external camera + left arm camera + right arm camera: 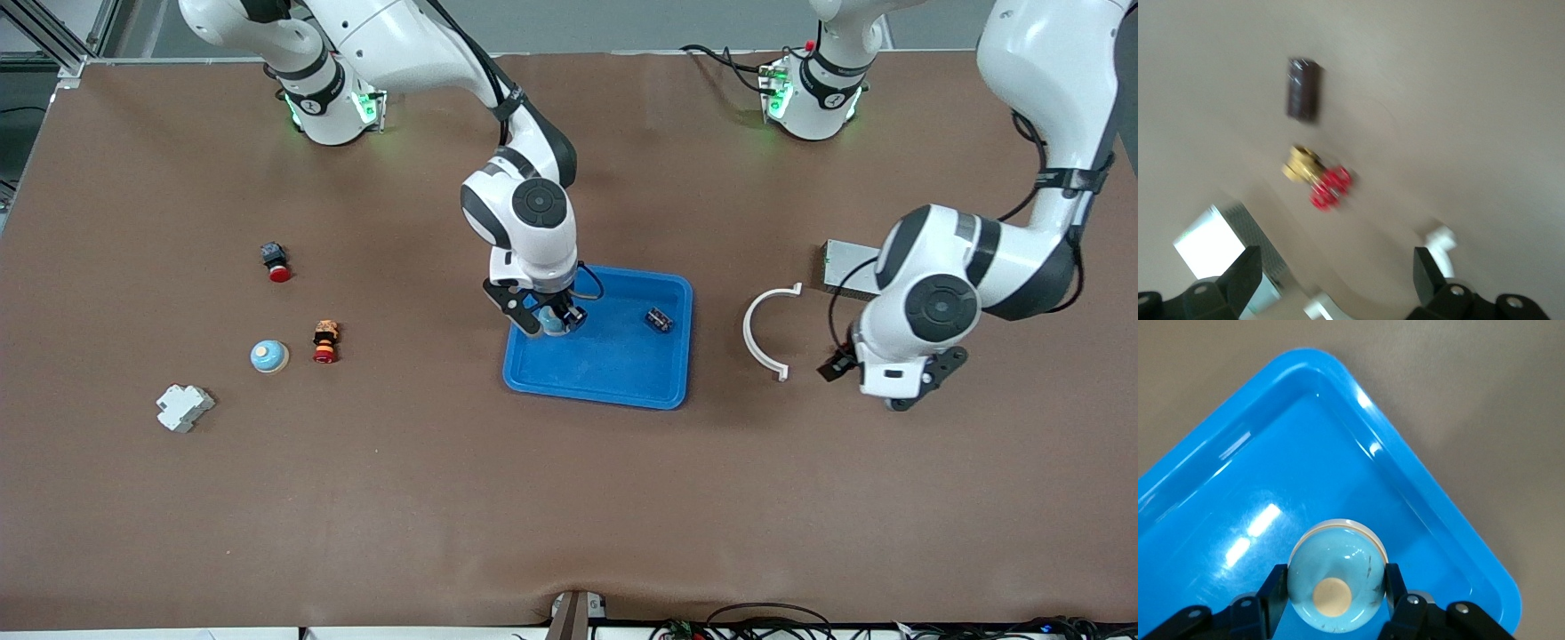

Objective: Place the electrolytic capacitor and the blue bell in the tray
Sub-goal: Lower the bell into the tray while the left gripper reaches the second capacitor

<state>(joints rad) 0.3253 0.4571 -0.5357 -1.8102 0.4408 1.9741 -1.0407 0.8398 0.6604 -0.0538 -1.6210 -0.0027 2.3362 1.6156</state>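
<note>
The bright-blue tray (613, 378) lies mid-table and fills the right wrist view (1238, 473). My right gripper (547, 324) is over the tray's end toward the right arm, shut on a light-blue bell (1336, 577) with a beige button; both fingers press its sides. I cannot tell whether the bell touches the tray floor. A small dark capacitor-like part (659, 319) lies in the tray toward the left arm's end. My left gripper (902, 400) is open and empty (1336, 280) above the table near the left arm's end. Its view shows a dark brown cylinder (1303, 89).
A white half ring (763, 333) and a grey metal box (845, 267) lie beside the left gripper. A brass valve with a red handle (1315, 177) shows under it. Toward the right arm's end lie a second blue bell (268, 356), two red-tipped parts (325, 342) (276, 262) and a white block (184, 407).
</note>
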